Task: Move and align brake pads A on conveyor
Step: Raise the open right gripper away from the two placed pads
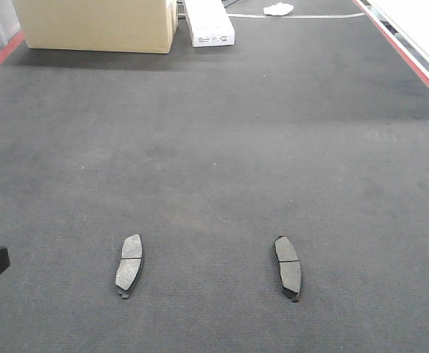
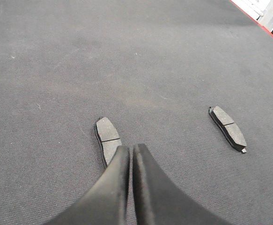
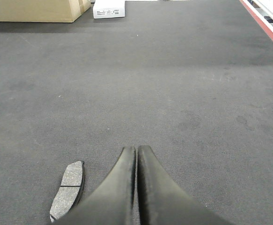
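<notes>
Two brake pads lie flat on the conveyor (image 1: 214, 147), and I can see only these two. The left pad (image 1: 129, 265) and the right pad (image 1: 288, 267) sit near my end of the belt, well apart from each other. Both point mostly away from me, and their far ends lean in a little toward each other. I think they are hard and stiff and will not bend or break. They look thin but may be heavy for their size. The belt is rough like felt, so I do not think they will slide on their own. They lie so flat that it will be hard to get under them. I would pinch each one across its short way, close to the groove in the middle. The left gripper (image 2: 130, 149) has its fingers (image 2: 117, 183) pressed together and holds nothing. Its tips are well above the belt, off to the left of the left pad, and in its wrist view one finger hides a corner of the pad. They do not touch. The right gripper (image 3: 136, 149) is also pressed together and holds nothing. In its wrist view a pad, I think the right one, lies near it on the left but apart from it.
</notes>
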`<state>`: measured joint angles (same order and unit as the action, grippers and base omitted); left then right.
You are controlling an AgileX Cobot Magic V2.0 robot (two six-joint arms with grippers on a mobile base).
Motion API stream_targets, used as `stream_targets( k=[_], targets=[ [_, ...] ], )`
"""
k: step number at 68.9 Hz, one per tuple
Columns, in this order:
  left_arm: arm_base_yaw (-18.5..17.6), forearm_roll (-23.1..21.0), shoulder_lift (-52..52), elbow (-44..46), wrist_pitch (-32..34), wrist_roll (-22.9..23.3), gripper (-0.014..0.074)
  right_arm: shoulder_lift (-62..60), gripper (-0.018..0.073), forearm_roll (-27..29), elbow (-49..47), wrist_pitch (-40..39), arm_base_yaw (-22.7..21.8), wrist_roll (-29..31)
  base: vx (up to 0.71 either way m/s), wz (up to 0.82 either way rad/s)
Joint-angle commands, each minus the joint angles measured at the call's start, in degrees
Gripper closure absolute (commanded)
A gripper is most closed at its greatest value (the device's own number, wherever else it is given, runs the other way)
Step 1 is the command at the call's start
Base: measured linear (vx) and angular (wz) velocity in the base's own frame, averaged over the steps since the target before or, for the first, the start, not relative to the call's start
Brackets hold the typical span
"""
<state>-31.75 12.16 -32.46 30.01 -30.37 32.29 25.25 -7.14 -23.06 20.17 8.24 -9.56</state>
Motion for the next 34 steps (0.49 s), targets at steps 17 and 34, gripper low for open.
stream_targets(
  k=[17, 34],
  targets=[
    [-0.36, 0.45, 0.0, 1.49, 3.79, 0.4, 0.0603, 0.28, 0.0568, -0.92, -1.5, -4.66, -0.27, 0.65, 0.0, 0.0],
    [-0.36, 0.45, 0.0, 1.49, 3.79, 0.4, 0.0603, 0.28, 0.0568, -0.92, -1.5, -4.66, -0.27, 0.65, 0.0, 0.0]
  ],
)
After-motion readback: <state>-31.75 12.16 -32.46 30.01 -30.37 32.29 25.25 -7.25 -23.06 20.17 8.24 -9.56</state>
